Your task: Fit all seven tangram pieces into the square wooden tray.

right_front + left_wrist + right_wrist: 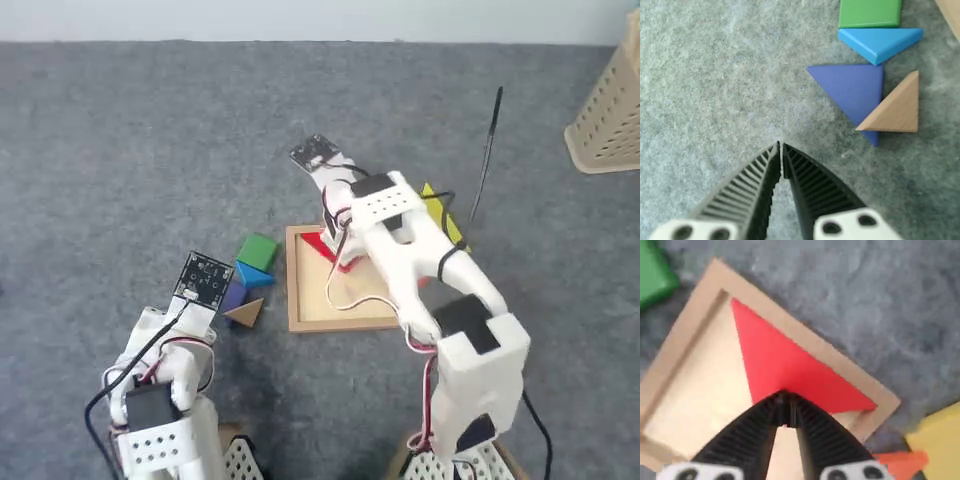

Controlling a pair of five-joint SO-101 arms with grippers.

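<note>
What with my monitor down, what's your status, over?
Left claw shut, empty, near indigo triangle. Right claw shut, tips at red triangle in tray. Nothing in the way.

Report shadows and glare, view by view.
High view: even light, no glare on the tray. Left wrist view: matte carpet, thin shadows edging the purple triangle. Right wrist view: no glare on the red triangle.

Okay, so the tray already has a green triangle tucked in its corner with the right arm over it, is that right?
Not quite: the triangle in the corner of the tray is red, not green, as the right wrist view shows. The green piece lies on the carpet beside the tray. The right arm is indeed over the tray.
</note>
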